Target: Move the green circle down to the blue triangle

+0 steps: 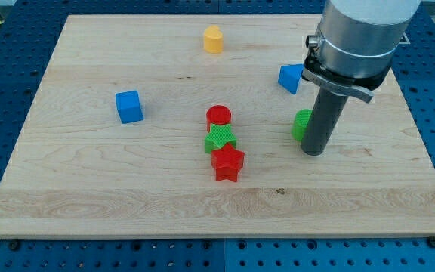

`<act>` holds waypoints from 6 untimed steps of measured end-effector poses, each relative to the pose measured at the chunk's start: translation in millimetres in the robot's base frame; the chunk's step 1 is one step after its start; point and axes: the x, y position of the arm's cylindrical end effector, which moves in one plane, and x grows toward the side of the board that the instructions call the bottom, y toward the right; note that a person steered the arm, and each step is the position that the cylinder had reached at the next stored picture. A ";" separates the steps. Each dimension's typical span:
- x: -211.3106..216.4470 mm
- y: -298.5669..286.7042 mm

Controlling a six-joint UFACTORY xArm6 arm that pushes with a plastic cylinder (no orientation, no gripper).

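My tip point(313, 152) was the lower end of a straight dark rod that hung from a wide grey metal cylinder, and it rested on the counter point(89, 196) at the view's right. There was no gripper on this arm, so nothing was grasped or clenched; the rod only pressed sideways. The green circle point(301, 125) stood just beside the rod, on its left side in the view, and seemed to touch it; the rod hid part of this block.

The blue triangle point(291, 78) lay near, toward the view's top from the green circle, partly under the grey cylinder. The two blocks were apart, with a small strip of wood between them.

The counter was a pale wooden board with fine grain, lying on a blue perforated surface. The blocks looked like ribbed plastic. In the middle, three blocks stood in a close column, touching: a red circle point(219, 115), a green star point(220, 139) and a red star point(228, 163). A blue cube point(128, 106) stood at the view's left, and a yellow block point(214, 38) near the top edge. Wide bare wood lay toward the view's bottom and its right edge.
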 end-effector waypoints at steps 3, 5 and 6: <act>0.0 37.9; 0.0 32.2; 0.0 28.7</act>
